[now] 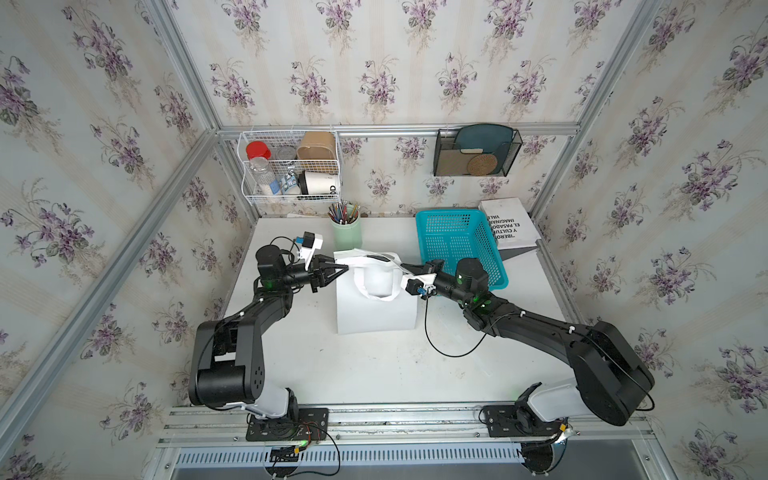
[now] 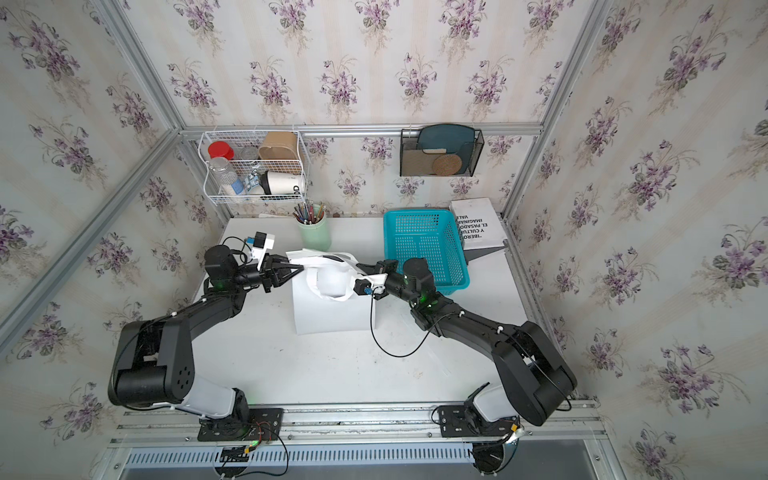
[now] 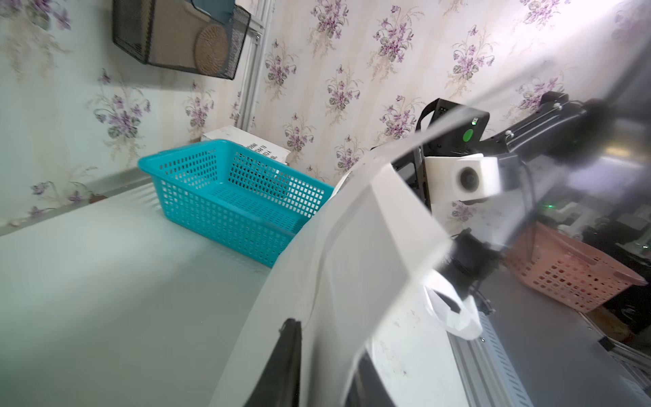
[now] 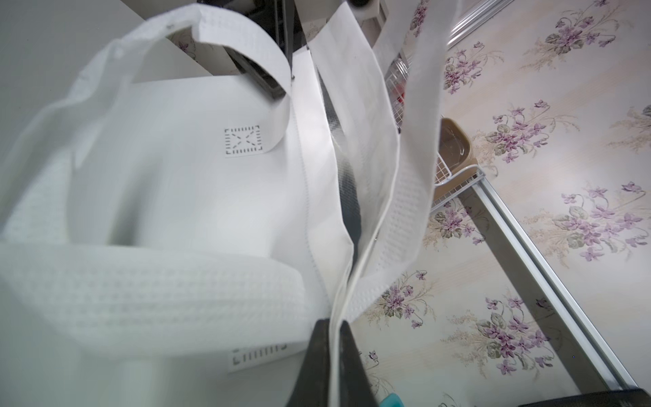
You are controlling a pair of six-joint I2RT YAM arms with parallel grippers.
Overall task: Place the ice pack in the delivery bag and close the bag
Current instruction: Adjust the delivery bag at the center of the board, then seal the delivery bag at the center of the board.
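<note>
Quick status from my end: the delivery bag stands upright mid-table, with one loop handle flopped over its front face. The right gripper is pressed together on the bag's top edge. In the right wrist view the two dark fingers sandwich the white fabric at the seam. The left gripper is at the opposite end of the rim with its jaws spread. The left wrist view shows a finger on either side of the rim panel with a clear gap, so I'd say it's straddling the edge, not gripping it.

Annoying bit: I can't find the ice pack anywhere. There's no sign of it on the table or in the turquoise basket behind the right arm. The bag's mouth is only a narrow slit showing foil lining, so I can't tell whether the pack is already inside.

My read is that we're on the bag-mouth handling step. One side is held and the other side is loose. Next I'd keep the right pinch steady so the bag doesn't tip, then spread the mouth enough to see inside before deciding whether the left arm needs to fetch anything
</note>
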